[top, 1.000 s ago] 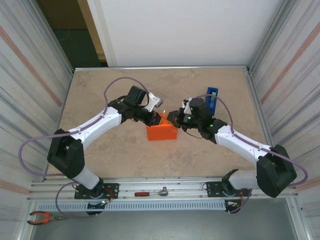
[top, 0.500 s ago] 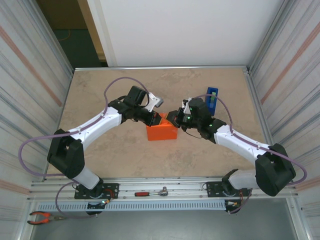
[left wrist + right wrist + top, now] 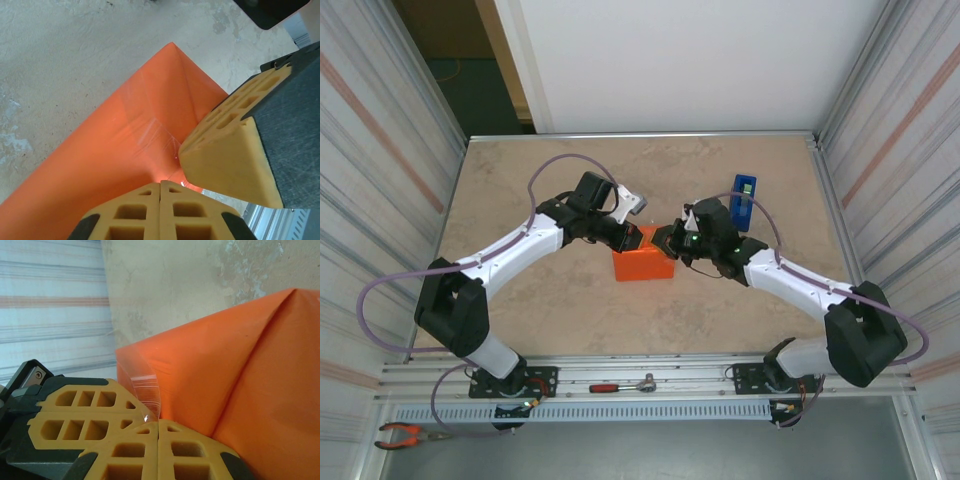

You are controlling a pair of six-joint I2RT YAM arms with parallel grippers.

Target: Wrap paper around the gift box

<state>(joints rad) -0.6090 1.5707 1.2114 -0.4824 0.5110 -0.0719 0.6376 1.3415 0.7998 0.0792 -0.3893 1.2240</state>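
Evidently my left claw (image 3: 160,186) and right claw (image 3: 158,424) were closed against the thin bright orange paper (image 3: 125,125); I judged it light, tearable, best pinched at folds.

The paper (image 3: 115,145) is thin and orange, smooth with a soft shine and sharp folds. A strip of clear tape (image 3: 146,390) on it is glossy. The pads (image 3: 132,217) of the left gripper (image 3: 160,187) look like matt yellow plastic with square holes. The desk (image 3: 520,180) looks like dull, blotchy stone.
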